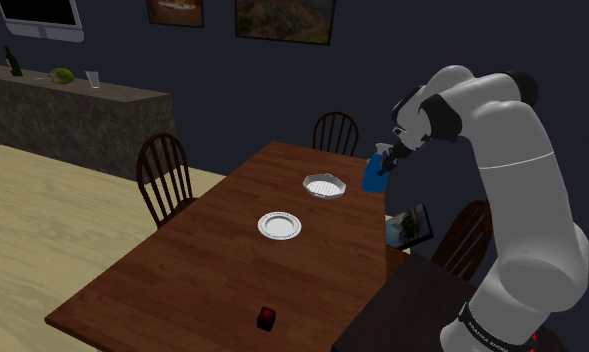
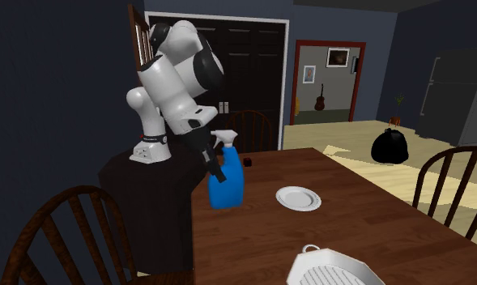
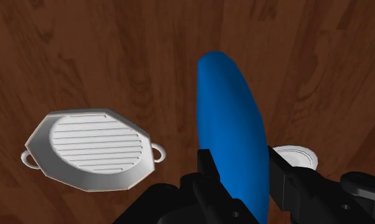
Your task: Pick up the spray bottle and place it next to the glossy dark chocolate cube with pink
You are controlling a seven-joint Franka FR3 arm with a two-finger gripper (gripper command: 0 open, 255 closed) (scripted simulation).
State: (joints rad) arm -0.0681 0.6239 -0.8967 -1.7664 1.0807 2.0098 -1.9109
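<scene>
A blue spray bottle (image 1: 371, 177) with a white nozzle stands upright at the edge of the brown wooden table (image 1: 202, 270), on the stand's side. My black gripper (image 1: 389, 158) is shut on its upper part. The second exterior view shows the bottle (image 2: 226, 185) clasped by the gripper (image 2: 215, 164) close over the tabletop; whether it touches the wood I cannot tell. In the wrist view both fingers (image 3: 209, 167) press the blue body (image 3: 233, 121). The small dark cube with pink (image 1: 267, 319) sits at the table's near end in the shoulder view, far from the bottle, and shows as a dark block (image 2: 248, 162) behind it.
A round white plate (image 1: 280, 225) lies mid-table and a white octagonal ribbed dish (image 1: 324, 186) lies beside the bottle. A framed picture (image 1: 410, 226) leans at the table's edge near the stand. Wooden chairs (image 1: 165, 175) ring the table.
</scene>
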